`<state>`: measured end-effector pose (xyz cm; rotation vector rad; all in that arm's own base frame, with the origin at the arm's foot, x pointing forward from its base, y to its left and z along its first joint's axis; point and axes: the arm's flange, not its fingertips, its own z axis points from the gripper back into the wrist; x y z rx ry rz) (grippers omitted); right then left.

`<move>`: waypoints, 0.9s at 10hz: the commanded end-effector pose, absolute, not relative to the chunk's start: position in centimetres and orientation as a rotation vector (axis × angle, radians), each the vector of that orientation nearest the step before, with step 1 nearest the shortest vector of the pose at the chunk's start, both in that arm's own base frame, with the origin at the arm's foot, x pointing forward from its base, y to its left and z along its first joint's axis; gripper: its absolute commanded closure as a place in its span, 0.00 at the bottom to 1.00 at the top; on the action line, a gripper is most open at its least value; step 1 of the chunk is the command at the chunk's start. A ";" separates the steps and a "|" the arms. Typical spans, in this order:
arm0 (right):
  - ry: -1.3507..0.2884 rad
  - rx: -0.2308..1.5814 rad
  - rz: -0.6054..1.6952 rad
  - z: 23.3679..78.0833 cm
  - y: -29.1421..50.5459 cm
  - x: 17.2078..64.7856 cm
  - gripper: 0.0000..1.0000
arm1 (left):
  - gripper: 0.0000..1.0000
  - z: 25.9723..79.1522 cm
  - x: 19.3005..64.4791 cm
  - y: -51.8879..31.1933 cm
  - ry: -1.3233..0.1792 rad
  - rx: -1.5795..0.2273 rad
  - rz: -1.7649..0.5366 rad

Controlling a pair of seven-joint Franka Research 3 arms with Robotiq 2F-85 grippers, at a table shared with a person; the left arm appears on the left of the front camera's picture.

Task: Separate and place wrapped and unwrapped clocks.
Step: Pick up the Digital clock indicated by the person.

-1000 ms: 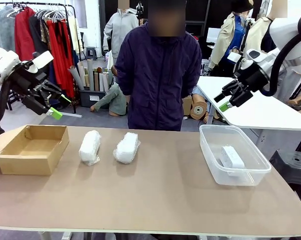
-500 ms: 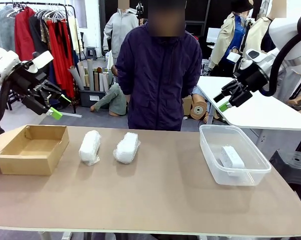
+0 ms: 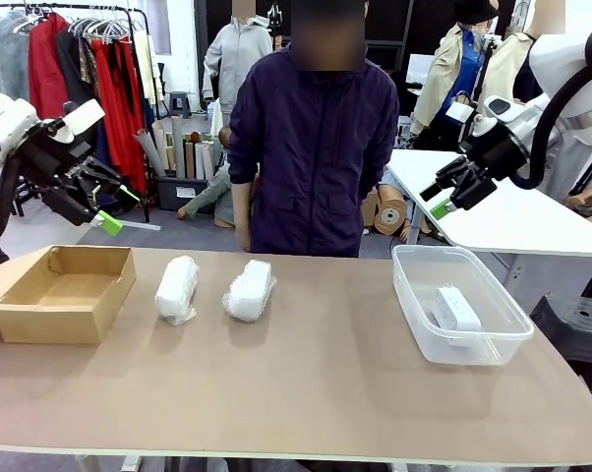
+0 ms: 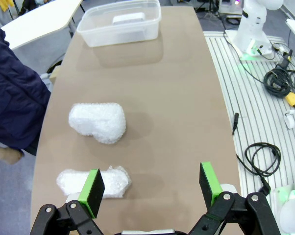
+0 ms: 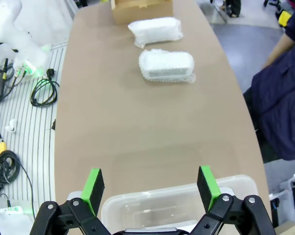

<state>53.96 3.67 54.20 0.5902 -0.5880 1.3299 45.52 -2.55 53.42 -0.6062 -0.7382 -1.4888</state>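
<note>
Two bubble-wrapped clocks lie side by side on the brown table, one on the left and one toward the middle. A bare white block clock rests inside the clear plastic tub at the right. My left gripper hangs open high above the cardboard box. My right gripper hovers open above the tub's far side. Both hold nothing.
A person in a dark jacket stands at the far edge, one hand hanging near the table. A white side table stands behind the tub. Cables lie on the ribbed metal platform beside the table.
The person's hand has dropped into sight at the far edge. Both arms and all clocks stay where they were.
</note>
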 end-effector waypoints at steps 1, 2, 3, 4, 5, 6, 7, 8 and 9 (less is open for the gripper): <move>-0.589 0.587 1.319 54.6 3.9 54.2 0.00 | 0.00 53.6 45.4 -2.5 -0.752 -0.619 -1.491; -0.589 0.587 1.319 54.6 3.9 54.2 0.00 | 0.00 53.6 45.4 -2.5 -0.752 -0.619 -1.491; -0.589 0.587 1.319 54.6 3.9 54.2 0.00 | 0.00 53.6 45.4 -2.5 -0.752 -0.619 -1.491; -0.589 0.587 1.319 54.6 3.9 54.2 0.00 | 0.00 53.6 45.4 -2.5 -0.752 -0.619 -1.491; -0.589 0.587 1.319 54.6 3.9 54.2 0.00 | 0.00 53.6 45.4 -2.5 -0.752 -0.619 -1.491; -0.589 0.587 1.319 54.6 3.9 54.2 0.00 | 0.00 53.6 45.4 -2.5 -0.752 -0.619 -1.491; -0.589 0.587 1.319 54.6 3.9 54.2 0.00 | 0.00 53.6 45.4 -2.5 -0.752 -0.619 -1.491; -0.589 0.587 1.319 54.6 3.9 54.2 0.00 | 0.00 53.6 45.4 -2.5 -0.752 -0.619 -1.491; -0.589 0.587 1.319 54.6 3.9 54.2 0.00 | 0.00 53.6 45.4 -2.5 -0.752 -0.619 -1.491</move>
